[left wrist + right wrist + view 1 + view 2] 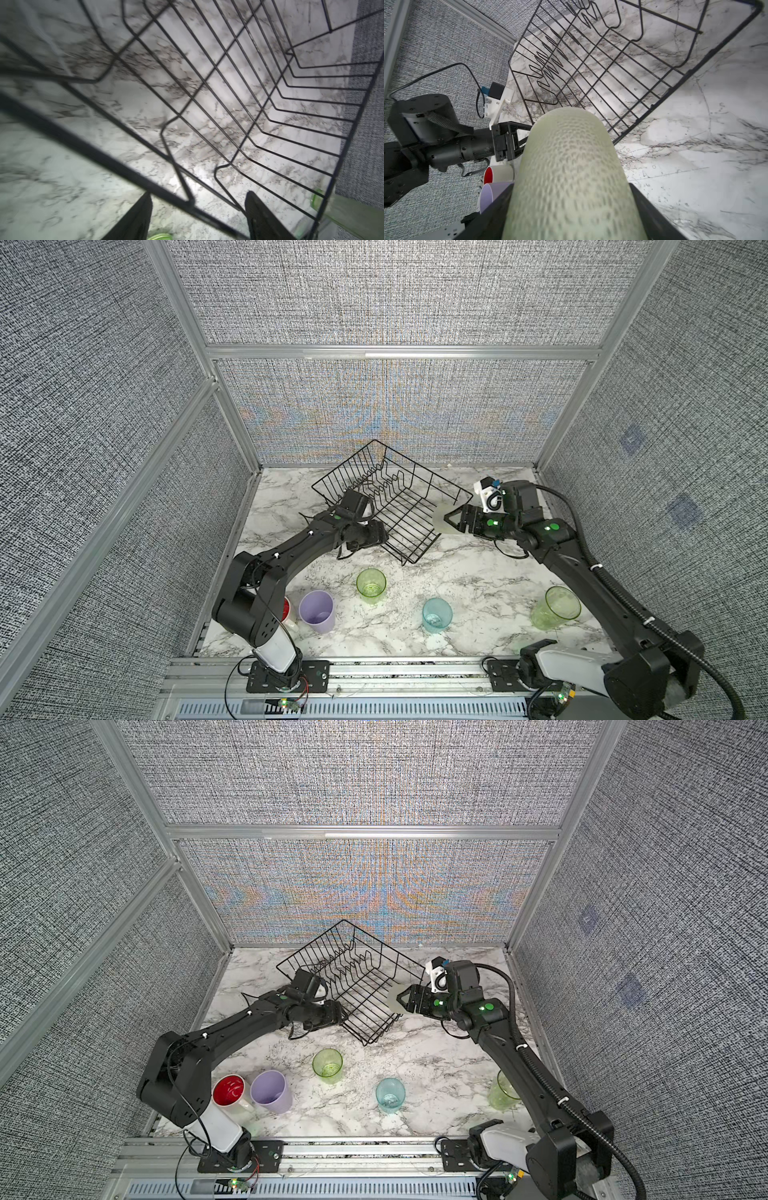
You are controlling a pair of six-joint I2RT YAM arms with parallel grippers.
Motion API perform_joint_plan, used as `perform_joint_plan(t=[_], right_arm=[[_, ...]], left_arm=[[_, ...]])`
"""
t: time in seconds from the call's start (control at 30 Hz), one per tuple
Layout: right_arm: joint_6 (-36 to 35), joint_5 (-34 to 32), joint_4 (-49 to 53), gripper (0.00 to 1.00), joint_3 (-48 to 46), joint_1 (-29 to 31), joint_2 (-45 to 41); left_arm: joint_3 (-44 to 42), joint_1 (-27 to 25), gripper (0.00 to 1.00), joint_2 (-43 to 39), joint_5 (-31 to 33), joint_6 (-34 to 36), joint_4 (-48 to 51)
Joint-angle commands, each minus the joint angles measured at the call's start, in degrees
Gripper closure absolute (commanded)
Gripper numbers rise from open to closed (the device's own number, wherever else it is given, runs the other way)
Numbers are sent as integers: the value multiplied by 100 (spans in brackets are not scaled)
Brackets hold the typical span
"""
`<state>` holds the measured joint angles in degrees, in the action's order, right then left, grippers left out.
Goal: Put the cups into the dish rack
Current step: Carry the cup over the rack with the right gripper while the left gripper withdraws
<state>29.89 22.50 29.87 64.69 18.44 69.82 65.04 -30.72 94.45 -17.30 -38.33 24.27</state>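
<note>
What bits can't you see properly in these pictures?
- White mug: in a top view, mostly behind the left arm's elbow.
- Green tumbler: in a top view, partly behind the right arm.
- Green cup rim: left wrist view, blurred, cut off by the picture's edge.
- Held tumbler: right wrist view, blurred close-up.

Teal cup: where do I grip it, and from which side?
Grip the teal cup across its wall just below the rim, coming down from above, over its open mouth. It stands upright, mouth up, widening toward the top, with nothing close around it, so the way down looks unobstructed.
</note>
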Motion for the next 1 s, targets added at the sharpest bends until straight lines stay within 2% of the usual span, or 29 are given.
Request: perform_joint_plan(t=[0.0, 0.23, 0.33, 0.53, 0.77, 0.97], right_arm=[[-294, -431, 243, 22, 119, -7, -8], [-464, -850, 545, 22, 273, -66, 31], [-493, -887, 624, 22, 315, -120, 78], [-569, -1086, 824, 22, 303, -307, 66], [-635, -1090, 966, 22, 423, -589, 114], [-713, -1241, 1206, 22, 568, -873, 86]], left_arm=[[114, -174, 33, 131, -651, -395, -328], [278, -800, 34, 561, -1235, -826, -1047], [395, -1082, 34, 819, -1302, -1060, -1414], [1157, -1629, 35, 1366, -1302, -1150, -1528], [2320, -2113, 38, 2481, -1719, -1467, -1876], [2635, -2307, 38, 2617, -1690, -1438, -1907]])
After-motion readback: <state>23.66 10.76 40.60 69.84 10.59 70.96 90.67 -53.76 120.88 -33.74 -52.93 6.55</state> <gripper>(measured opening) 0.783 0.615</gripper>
